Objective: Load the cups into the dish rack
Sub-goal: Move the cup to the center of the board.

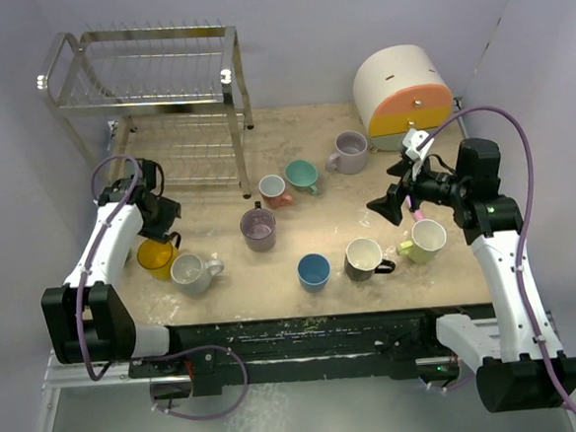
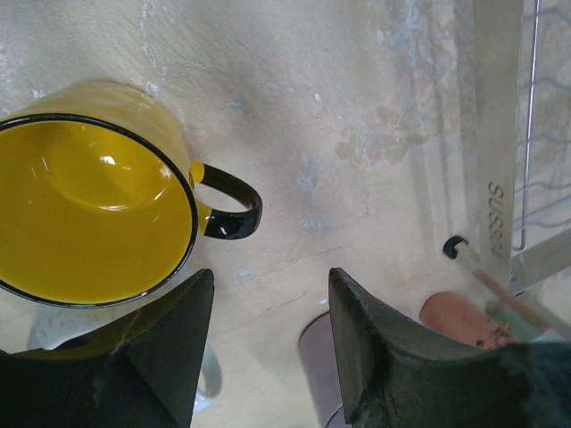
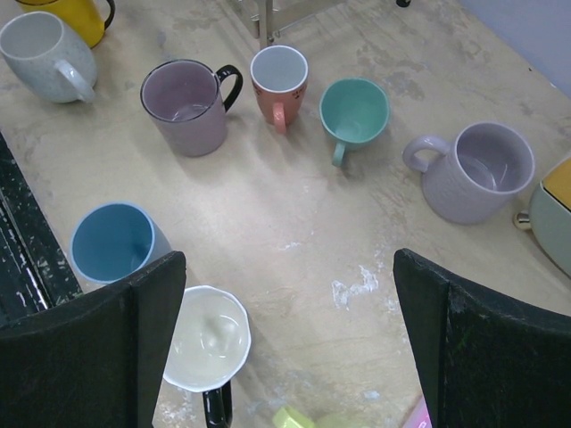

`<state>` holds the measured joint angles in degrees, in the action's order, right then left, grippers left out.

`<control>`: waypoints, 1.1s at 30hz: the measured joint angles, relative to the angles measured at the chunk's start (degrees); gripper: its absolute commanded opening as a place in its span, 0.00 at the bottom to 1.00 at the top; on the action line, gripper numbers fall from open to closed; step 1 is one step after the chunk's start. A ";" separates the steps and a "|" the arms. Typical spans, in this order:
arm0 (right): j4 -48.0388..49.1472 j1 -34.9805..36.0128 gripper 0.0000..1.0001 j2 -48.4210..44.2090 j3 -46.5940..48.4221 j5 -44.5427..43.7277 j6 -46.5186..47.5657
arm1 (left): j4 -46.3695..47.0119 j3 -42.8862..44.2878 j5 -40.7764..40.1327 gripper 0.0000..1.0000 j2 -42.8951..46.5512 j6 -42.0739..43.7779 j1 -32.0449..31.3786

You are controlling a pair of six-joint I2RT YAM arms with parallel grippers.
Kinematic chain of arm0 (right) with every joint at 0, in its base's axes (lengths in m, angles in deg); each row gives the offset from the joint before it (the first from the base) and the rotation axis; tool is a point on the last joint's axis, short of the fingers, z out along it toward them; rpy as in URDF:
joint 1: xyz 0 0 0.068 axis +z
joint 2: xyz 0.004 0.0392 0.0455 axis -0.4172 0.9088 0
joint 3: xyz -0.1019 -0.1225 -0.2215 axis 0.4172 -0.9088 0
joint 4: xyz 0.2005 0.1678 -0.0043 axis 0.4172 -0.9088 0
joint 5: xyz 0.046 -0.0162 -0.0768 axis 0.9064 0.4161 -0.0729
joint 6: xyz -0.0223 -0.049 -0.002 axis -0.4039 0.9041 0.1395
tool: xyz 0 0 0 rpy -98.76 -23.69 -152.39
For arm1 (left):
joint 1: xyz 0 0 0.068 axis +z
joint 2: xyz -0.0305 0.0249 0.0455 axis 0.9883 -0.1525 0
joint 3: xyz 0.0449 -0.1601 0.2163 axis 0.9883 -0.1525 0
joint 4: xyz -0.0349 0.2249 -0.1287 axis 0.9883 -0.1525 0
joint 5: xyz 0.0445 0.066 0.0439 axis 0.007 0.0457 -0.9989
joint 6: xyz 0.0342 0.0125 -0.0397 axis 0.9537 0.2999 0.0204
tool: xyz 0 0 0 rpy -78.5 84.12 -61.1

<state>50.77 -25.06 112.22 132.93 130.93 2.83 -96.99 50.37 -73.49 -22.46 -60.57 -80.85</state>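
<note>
Cups (image 1: 258, 228): nine, upright, scattered across the worktop (image 1: 318, 219), right of the dish rack (image 1: 151, 31).
Worktop: mottled beige, scuffed; pale lilac walls (image 1: 304, 27) around.
Dish rack: far left corner, silver wire.
Drawer box (image 1: 403, 89): far right corner, cream and orange.
Left jaws: apart, over the yellow cup (image 2: 89, 196).
Right jaws: wide apart, empty, near the pale green cup (image 1: 429, 238).

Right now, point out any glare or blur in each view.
Left wrist: a glint inside the yellow mug, lower right corner blurred. Right wrist: the teal mug is sharp, shadows soft. Top: even light, the rack shines.
</note>
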 measured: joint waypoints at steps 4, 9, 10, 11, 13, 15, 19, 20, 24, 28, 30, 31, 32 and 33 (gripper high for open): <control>0.35 0.00 1.00 -0.22 -0.52 -0.02 0.00 | -2.16 2.29 -1.66 0.58 -2.12 -4.59 -0.02; 0.48 0.00 1.00 -0.66 -0.81 -0.22 0.00 | -4.13 3.61 -3.89 0.59 -2.16 -5.51 -0.59; 0.52 0.00 1.00 -0.85 -0.83 -0.24 -0.02 | -4.37 3.91 -4.50 0.60 -2.12 -4.98 -0.87; 0.63 0.00 1.00 -1.09 -0.92 -0.24 -0.02 | -4.72 4.26 -5.44 0.60 -2.03 -3.96 -1.07; 0.83 0.00 1.00 -1.64 -1.31 -0.26 -0.02 | -5.25 4.39 -7.63 0.60 -1.49 -1.70 -1.36; 1.05 0.00 1.00 -2.03 -1.77 -0.31 -0.02 | -5.97 4.26 -10.73 0.58 -0.26 1.44 -1.42; 1.77 0.00 1.00 -2.29 -2.60 -0.39 -0.11 | -5.70 1.57 -14.36 0.55 3.67 7.52 -1.27; 1.84 0.00 1.00 -2.29 -2.71 -0.39 -0.17 | -5.46 0.59 -14.60 0.55 4.44 9.05 -1.18; 2.10 0.00 1.00 -2.40 -2.71 -0.39 -0.31 | -3.74 -1.53 -14.03 0.55 4.28 13.29 -0.87; 2.10 0.00 1.00 -2.40 -2.75 -0.39 -0.39 | -0.28 -1.64 -12.94 0.55 1.46 16.11 -0.74; 2.14 0.00 1.00 -2.47 -2.89 -0.39 -0.42 | 1.53 -1.62 -12.55 0.52 -0.74 17.22 -0.63; 2.21 0.00 1.00 -2.49 -2.95 -0.42 -0.44 | 2.21 -1.60 -12.35 0.49 -1.75 17.42 -0.50; 2.25 0.00 1.00 -2.51 -3.02 -0.39 -0.46 | 2.99 -1.60 -12.07 0.46 -3.04 17.57 -0.35; 2.27 0.00 1.00 -2.60 -3.04 -0.42 -0.46 | 3.61 -1.60 -11.85 0.44 -4.13 17.73 -0.20</control>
<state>53.04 -25.06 109.62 129.90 130.52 2.37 -93.38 48.78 -85.33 -26.59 -42.84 -81.04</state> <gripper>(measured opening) 0.998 0.505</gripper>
